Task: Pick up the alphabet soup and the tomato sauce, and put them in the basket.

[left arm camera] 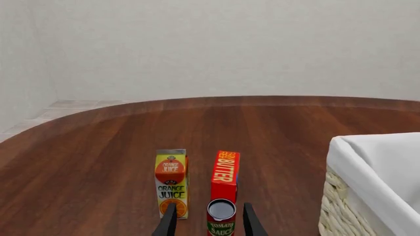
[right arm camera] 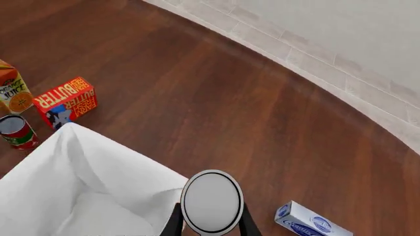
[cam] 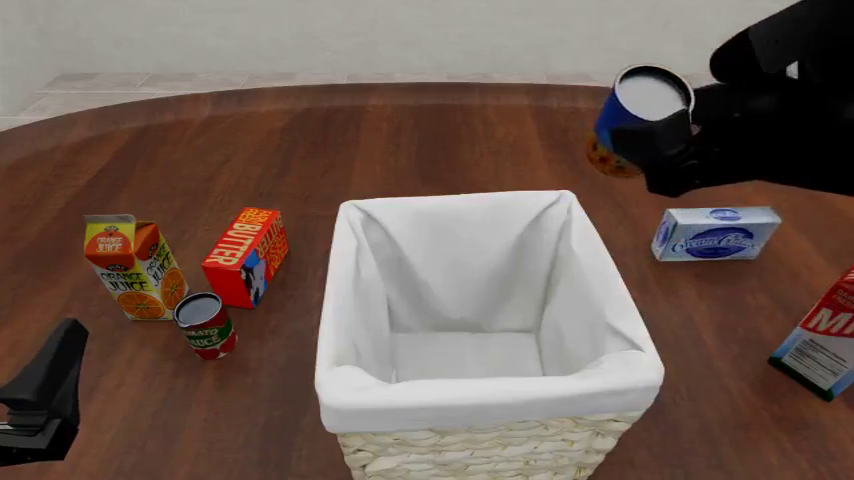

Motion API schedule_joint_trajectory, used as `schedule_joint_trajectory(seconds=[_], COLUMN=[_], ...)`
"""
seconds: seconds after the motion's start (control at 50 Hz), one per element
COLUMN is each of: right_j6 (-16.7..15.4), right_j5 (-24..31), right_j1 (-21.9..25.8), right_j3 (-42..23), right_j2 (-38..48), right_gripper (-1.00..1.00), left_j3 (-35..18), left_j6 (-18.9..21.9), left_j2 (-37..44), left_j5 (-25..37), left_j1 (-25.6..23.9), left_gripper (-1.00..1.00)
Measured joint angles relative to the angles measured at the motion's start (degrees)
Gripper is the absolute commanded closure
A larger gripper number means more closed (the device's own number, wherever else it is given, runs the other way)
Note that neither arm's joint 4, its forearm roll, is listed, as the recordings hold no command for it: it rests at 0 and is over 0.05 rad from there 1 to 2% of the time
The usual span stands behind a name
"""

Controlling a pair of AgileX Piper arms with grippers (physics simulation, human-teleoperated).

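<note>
While carrying alphabet soup (cam: 643,118) clamped in right gripper (right arm camera: 211,222), hanging it beside basket (cam: 350,300) far corner, lifted to clear rim. Lining up left gripper (left arm camera: 208,222), jaws apart, astride standing tomato sauce (cam: 204,325).

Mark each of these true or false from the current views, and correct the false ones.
1. The right gripper holds the alphabet soup raised off the table. True.
2. The tomato sauce already lies inside the basket. False: it stands on the table left of the basket, near the butter box.
3. The left gripper is clamped on the orange juice carton. False: its jaws stand open on either side of the tomato sauce.
4. The basket holds no cans. True.
5. The cream cheese box sits left of the basket. False: it lies to the right.
</note>
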Motion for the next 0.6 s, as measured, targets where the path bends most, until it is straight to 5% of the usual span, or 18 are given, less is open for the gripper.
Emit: schedule_joint_trajectory(seconds=[0.6], right_j6=[0.6], right_j5=[4.2], right_j1=[10.4], right_j3=[-1.8], right_j2=[0.5], right_gripper=[1.0], left_j3=[0.0], left_j6=[-0.3], left_j2=[0.0], left_j5=[-0.1], left_j1=[0.1], left_gripper=[-1.0])
